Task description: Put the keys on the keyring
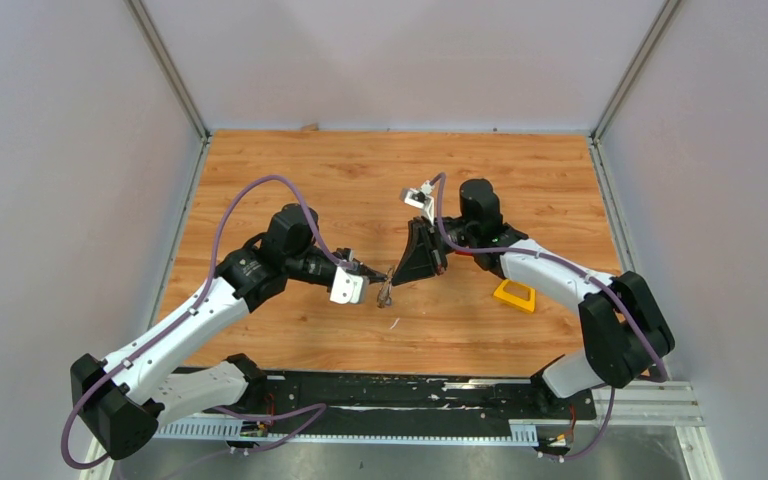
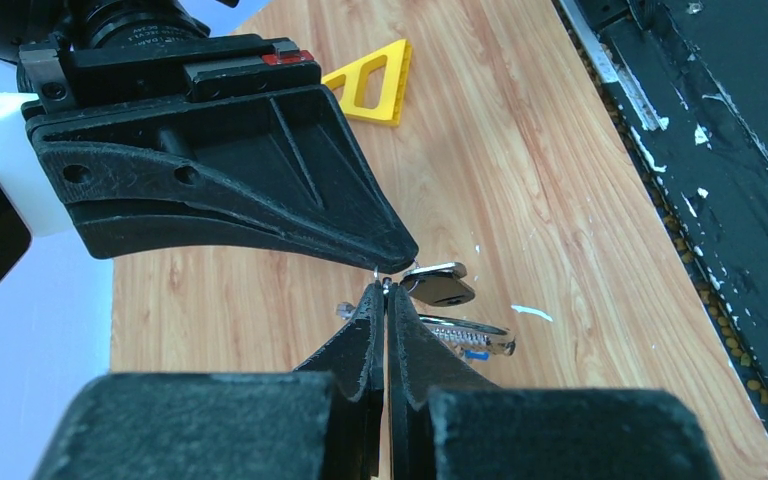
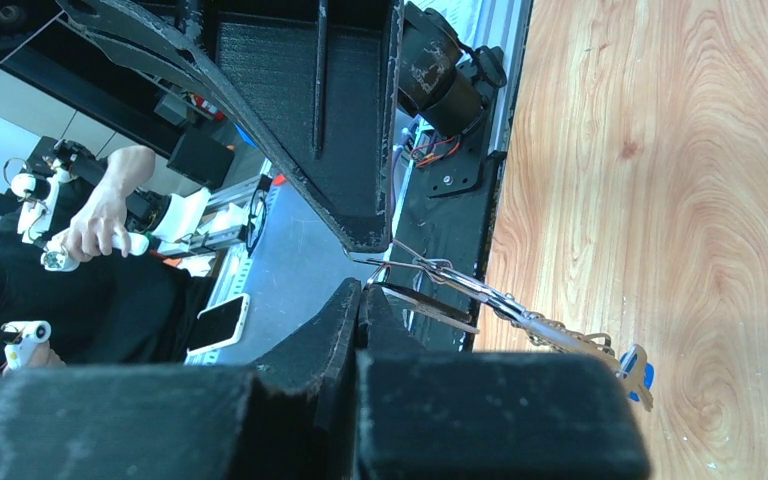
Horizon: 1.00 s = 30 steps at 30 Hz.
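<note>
I am working at the threading step; my left fingers [image 2: 374, 312] are pressing together on what looks like the thin wire of the keyring [image 1: 385, 291], holding it clear above the worktop [image 1: 520, 190]; my right fingers [image 2: 380, 250] are meeting them tip to tip, also pressed together, though I cannot tell whether they are nipping the wire or the key; the key [image 2: 438, 289] is hanging just beside both tips, its black head showing, and I am judging it not yet fully wound on; the next move is calling for prising the coil open a sliver and feeding the key's hole along the wire, without slackening the left pinch, or the bunch is going to drop; the ring is looking thin and springy, with small silver keys and a blue tag [image 3: 640, 377] dangling below it; the yellow triangular frame [image 1: 515, 295] is lying well apart on the worktop.
</note>
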Motion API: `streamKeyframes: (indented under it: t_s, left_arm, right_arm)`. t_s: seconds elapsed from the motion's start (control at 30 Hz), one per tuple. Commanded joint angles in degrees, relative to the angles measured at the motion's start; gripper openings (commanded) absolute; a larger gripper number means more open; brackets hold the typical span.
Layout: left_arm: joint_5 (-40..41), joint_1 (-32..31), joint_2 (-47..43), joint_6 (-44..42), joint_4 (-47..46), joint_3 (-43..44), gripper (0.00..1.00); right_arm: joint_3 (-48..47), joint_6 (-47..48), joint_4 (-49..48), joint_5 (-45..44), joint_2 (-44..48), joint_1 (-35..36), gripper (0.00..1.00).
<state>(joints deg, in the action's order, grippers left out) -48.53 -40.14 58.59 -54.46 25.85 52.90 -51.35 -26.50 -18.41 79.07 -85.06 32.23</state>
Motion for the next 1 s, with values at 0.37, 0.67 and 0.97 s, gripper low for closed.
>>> streamKeyframes:
  t_s: [0.37, 0.67, 0.97]
  left_arm:
    - [-3.52, -0.37, -0.21, -2.11, 0.07, 0.09, 0.00]
    - [-5.01, -0.31, 0.18, -5.10, 2.84, 0.27, 0.00]
    - [-4.83, -0.36, 0.54, -5.40, 2.67, 0.68, 0.00]
  right_arm:
    - [-1.47, 3.82, 2.45, -0.71, -0.25, -0.62, 0.00]
    - [-1.10, 3.66, 1.66, -0.10, 0.16, -0.99, 0.00]
    - [-0.44, 1.90, -0.59, 0.33, 0.82, -1.27, 0.00]
